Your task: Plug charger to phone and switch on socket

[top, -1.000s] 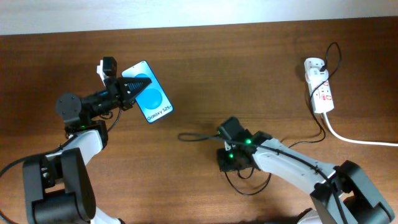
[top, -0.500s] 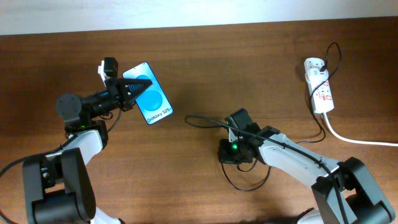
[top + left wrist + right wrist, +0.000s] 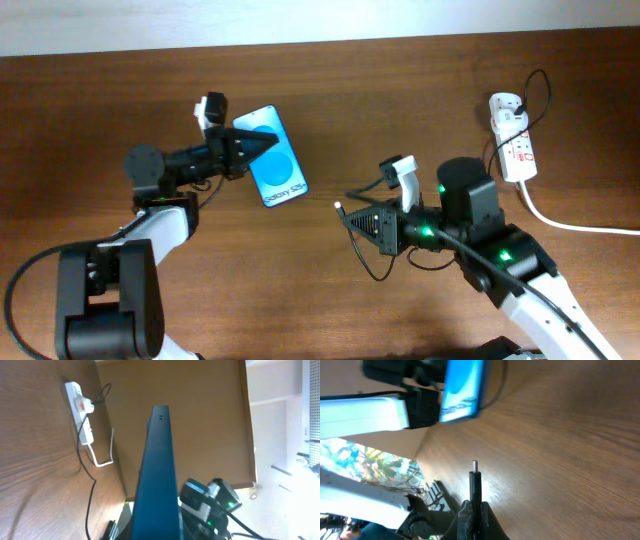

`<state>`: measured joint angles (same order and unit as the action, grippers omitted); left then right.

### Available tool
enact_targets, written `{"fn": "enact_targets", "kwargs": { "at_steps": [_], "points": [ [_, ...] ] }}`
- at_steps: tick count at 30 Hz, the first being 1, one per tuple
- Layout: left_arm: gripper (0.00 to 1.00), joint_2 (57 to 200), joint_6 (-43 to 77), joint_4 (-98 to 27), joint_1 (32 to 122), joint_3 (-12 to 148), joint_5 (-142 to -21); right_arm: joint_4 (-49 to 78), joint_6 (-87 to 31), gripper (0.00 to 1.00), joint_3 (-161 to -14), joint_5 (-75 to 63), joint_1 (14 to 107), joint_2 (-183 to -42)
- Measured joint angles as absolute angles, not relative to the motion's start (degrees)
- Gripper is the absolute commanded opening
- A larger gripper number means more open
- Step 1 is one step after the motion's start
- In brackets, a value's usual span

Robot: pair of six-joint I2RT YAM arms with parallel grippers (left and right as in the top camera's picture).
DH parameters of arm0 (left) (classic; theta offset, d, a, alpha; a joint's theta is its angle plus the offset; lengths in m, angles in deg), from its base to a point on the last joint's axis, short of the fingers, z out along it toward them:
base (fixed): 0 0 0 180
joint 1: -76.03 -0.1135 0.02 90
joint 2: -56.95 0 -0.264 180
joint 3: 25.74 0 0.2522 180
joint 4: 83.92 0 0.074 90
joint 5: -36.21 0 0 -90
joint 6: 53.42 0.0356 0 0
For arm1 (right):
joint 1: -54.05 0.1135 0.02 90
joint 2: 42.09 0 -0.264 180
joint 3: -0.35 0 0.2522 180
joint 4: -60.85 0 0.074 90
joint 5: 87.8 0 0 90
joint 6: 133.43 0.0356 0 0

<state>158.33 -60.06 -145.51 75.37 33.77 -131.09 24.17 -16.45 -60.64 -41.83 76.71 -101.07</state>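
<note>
The left gripper (image 3: 250, 148) is clamping the far end of the phone (image 3: 282, 172), fingers pressed together on it, at the left of the table (image 3: 400, 100). The phone is held tilted in the air, its blue screen facing up and its lettered end pointing near and right. From the left wrist it is showing edge-on (image 3: 159, 475).

Right of it, past a stretch of bare wood, the right gripper (image 3: 365, 222) is pinching the charger (image 3: 345, 210) just behind its connector (image 3: 475, 480). The jaws are closed on it and the metal tip is aiming left toward the phone, well apart from it. Slack black cable is looping under this arm.

At the far right the socket (image 3: 513, 137) is lying flat, red marks facing up. A black cable is curling off its far end, and a white cord (image 3: 575, 224) is trailing off the right edge.

The table is dark brown wood with the grain running left to right. A pale wall (image 3: 300, 20) is running along its far edge.
</note>
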Motion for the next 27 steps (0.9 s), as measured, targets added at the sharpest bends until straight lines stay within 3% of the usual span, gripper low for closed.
{"fn": "enact_targets", "kwargs": {
  "at_steps": [8,14,20,23,26,27],
  "points": [
    [0.0,158.3,-58.8,-145.5,76.6,33.8,-124.5,30.4,-13.1,0.04,-60.6,-39.0,83.8,-102.4],
    [0.0,158.3,-58.8,-145.5,76.6,33.8,-123.7,39.1,-4.9,0.04,-60.5,-37.8,84.1,-108.6],
    [0.0,158.3,-58.8,-145.5,76.6,33.8,-123.6,39.6,-3.1,0.04,-60.5,-37.9,84.1,-108.9],
    [0.0,158.3,-58.7,-145.5,76.6,33.8,-123.9,26.4,-6.7,0.04,-61.2,-31.8,84.2,-108.9],
    [0.0,158.3,-58.6,-145.5,76.6,33.8,-124.9,7.4,-8.7,0.04,-60.6,-14.5,84.3,-110.0],
    [0.0,158.3,-58.6,-145.5,76.6,33.8,-125.1,6.3,-9.0,0.04,-60.2,-10.4,84.3,-111.2]
  ]
}}
